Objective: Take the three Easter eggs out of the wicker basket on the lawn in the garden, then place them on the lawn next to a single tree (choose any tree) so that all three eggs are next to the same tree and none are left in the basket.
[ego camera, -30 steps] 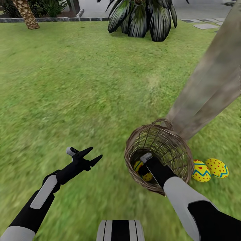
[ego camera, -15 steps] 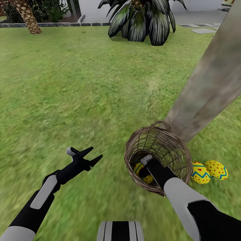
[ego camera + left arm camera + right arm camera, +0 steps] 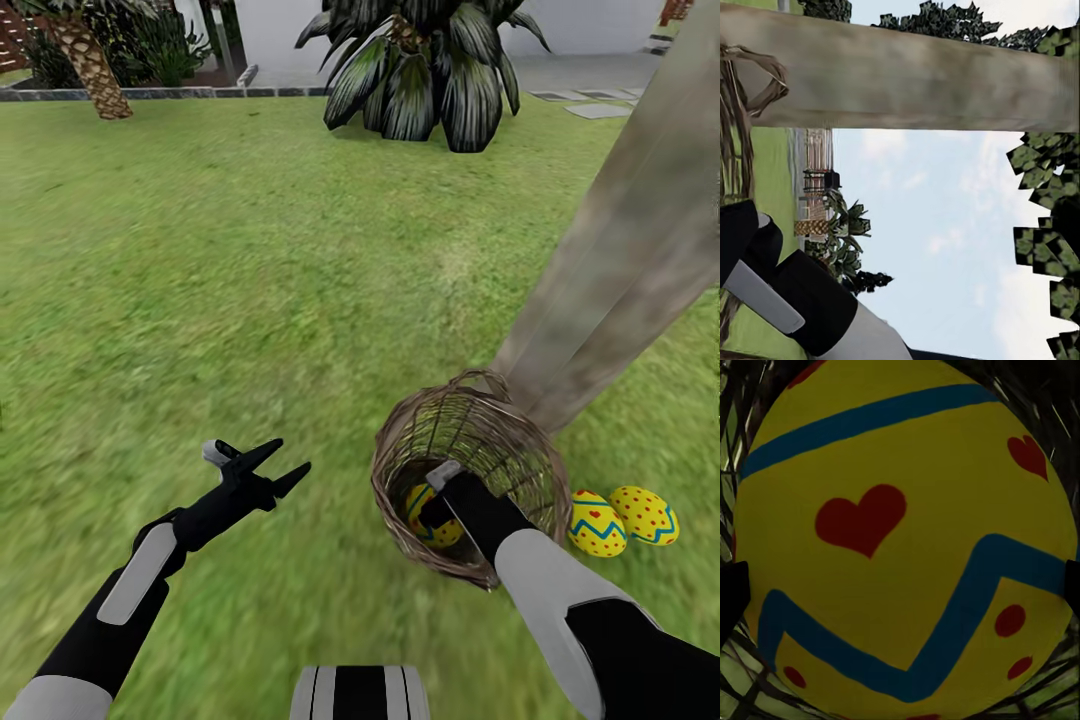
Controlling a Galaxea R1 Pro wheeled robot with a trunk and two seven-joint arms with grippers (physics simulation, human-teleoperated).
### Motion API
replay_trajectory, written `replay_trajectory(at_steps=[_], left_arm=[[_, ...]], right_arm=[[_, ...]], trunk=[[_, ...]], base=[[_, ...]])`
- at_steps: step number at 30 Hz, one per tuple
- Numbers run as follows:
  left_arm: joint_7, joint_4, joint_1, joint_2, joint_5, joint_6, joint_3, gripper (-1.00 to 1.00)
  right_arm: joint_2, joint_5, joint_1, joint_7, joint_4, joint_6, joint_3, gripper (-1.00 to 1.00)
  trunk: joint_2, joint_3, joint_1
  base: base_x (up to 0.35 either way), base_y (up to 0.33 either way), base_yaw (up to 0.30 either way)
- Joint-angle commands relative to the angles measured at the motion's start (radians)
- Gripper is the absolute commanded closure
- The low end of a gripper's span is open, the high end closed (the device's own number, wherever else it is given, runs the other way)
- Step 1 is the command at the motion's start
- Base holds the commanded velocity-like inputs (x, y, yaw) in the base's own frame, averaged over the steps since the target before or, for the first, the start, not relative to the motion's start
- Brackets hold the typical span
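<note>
Egg in basket [image 3: 428,515]: yellow, blue zigzag, red hearts and dots; lies at the wicker basket's [image 3: 520,440] bottom.
Right gripper [image 3: 437,505]: inside the basket, fingertips flanking the egg; grip uncertain.
Other eggs [image 3: 597,523]: two on the lawn [image 3: 250,280] beside the tree [image 3: 620,260].
Left gripper [image 3: 281,464]: parted, empty.
Background: palm [image 3: 85,60], bush [image 3: 425,65].

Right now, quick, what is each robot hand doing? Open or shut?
Left gripper: open, holding nothing, above the lawn.
Right gripper: down in the wicker basket at the last egg; cannot tell if shut.
</note>
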Motion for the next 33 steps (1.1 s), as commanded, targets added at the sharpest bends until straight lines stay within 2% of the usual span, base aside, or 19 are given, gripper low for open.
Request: replay_trajectory(at_steps=[1,5,8,12,13,14,17,18,23,26,29,33], left_arm=[[0.001,0.001,-0.001,-0.005,0.004,0.004,-0.002,-1.0],[0.002,0.001,-0.001,-0.007,0.003,0.004,-0.002,-1.0],[0.003,0.0,-0.001,-0.006,0.002,0.004,-0.002,-1.0],[0.005,0.0,-0.001,-0.005,0.002,0.004,-0.002,-1.0],[0.005,-0.001,-0.001,-0.005,0.002,0.005,-0.002,-1.0],[0.005,-0.001,-0.001,-0.005,0.002,0.005,-0.002,-1.0],[0.005,-0.001,-0.001,-0.005,0.002,0.005,-0.002,-1.0],[0.005,-0.001,-0.001,-0.005,0.002,0.005,-0.002,-1.0],[0.005,-0.001,-0.001,-0.005,0.002,0.004,-0.002,-1.0],[0.005,-0.001,-0.001,-0.005,0.002,0.004,-0.002,-1.0],[0.006,-0.001,-0.001,-0.006,0.001,0.004,-0.003,-1.0],[0.006,-0.001,-0.001,-0.007,0.001,0.004,-0.003,-1.0]], right_arm=[[0.0,0.011,-0.001,0.008,-0.002,0.005,0.003,1.0],[-0.003,0.01,-0.001,0.01,-0.015,0.006,0.0,1.0],[-0.031,0.002,-0.001,0.012,-0.05,0.03,-0.001,1.0],[-0.049,0.001,0.0,0.014,-0.053,0.036,0.0,1.0],[-0.063,-0.001,0.0,0.025,-0.053,0.035,0.0,1.0],[-0.071,-0.001,0.0,0.063,-0.053,0.035,0.0,1.0],[-0.112,0.003,0.0,0.295,-0.08,0.034,0.0,1.0],[-0.12,0.003,0.0,0.323,-0.089,0.034,0.0,1.0],[-0.133,0.002,0.0,0.354,-0.105,0.034,0.0,1.0],[-0.159,-0.002,0.001,0.365,-0.141,0.036,-0.002,1.0],[-0.197,-0.002,0.003,0.471,-0.173,0.037,-0.003,1.0],[-0.233,-0.002,0.009,0.575,-0.214,0.04,-0.003,1.0]], trunk=[[0.0,0.003,-0.001],[0.001,0.019,-0.002],[0.002,0.03,-0.004],[0.003,0.046,-0.005],[0.003,0.05,-0.006],[0.003,0.054,-0.006],[0.004,0.065,-0.008],[0.004,0.069,-0.008],[0.005,0.088,-0.01],[0.006,0.1,-0.012],[0.007,0.112,-0.013],[0.008,0.127,-0.015]], base=[[0.0,0.0,0.0],[0.0,0.0,0.0],[0.0,0.0,0.0],[0.0,0.0,0.0],[0.0,0.0,0.0],[0.0,0.0,0.0],[0.0,0.0,0.0],[0.0,0.0,0.0],[0.0,0.0,0.0],[0.0,0.0,0.0],[0.0,0.0,0.0],[0.0,0.0,0.0]])
